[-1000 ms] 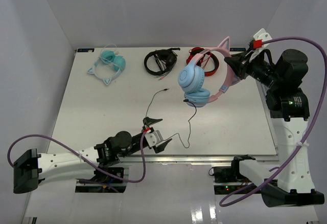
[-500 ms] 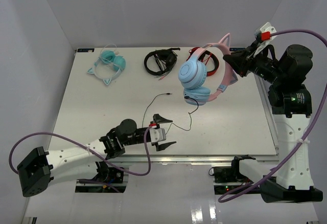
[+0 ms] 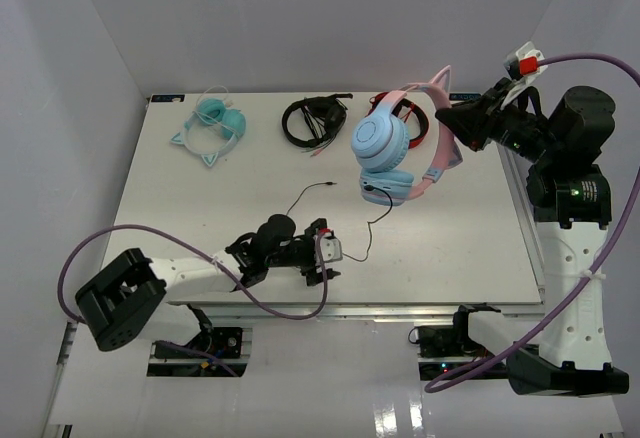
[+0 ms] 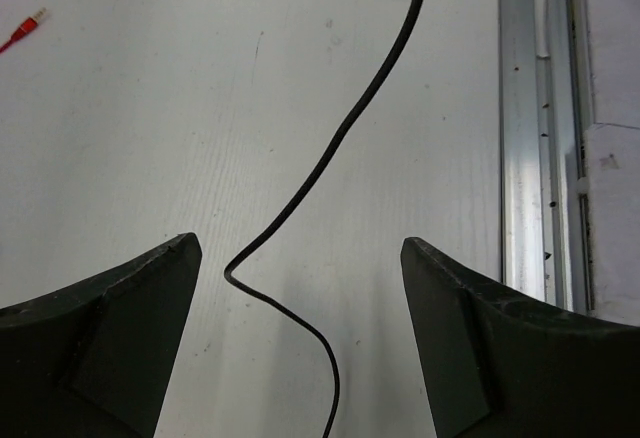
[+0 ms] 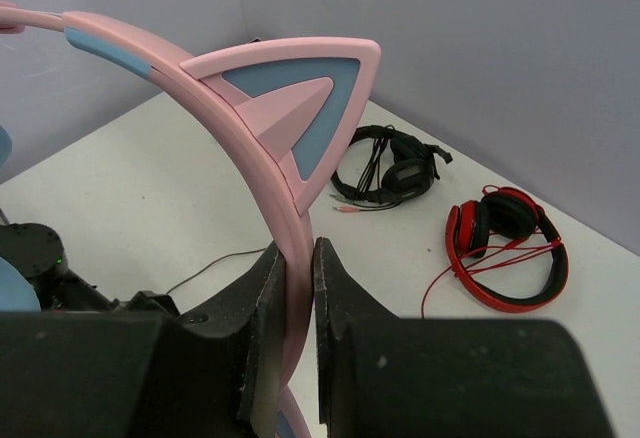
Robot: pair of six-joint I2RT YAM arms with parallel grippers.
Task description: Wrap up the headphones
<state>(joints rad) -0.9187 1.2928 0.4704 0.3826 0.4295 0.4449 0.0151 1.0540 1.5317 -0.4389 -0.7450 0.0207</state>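
Headphones point(image 3: 385, 153) held up over the far right of the table point(image 3: 200, 198) in the top view, right gripper point(image 3: 450, 126) on the pink headband point(image 3: 440, 158), left gripper point(image 3: 325, 255) low near the front edge, a hand's width off the surface, left wrist view, fingers point(image 4: 110, 328) spread wide, thin cable point(image 4: 322, 163) lying between them untouched, right wrist view, fingers clamped tight on the headband.

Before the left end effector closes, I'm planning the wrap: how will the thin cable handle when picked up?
Probably floppy: the cable lies in loose bends with a kink. Likely light, being so thin. It may slip from the open left end effector unless pinched squarely.
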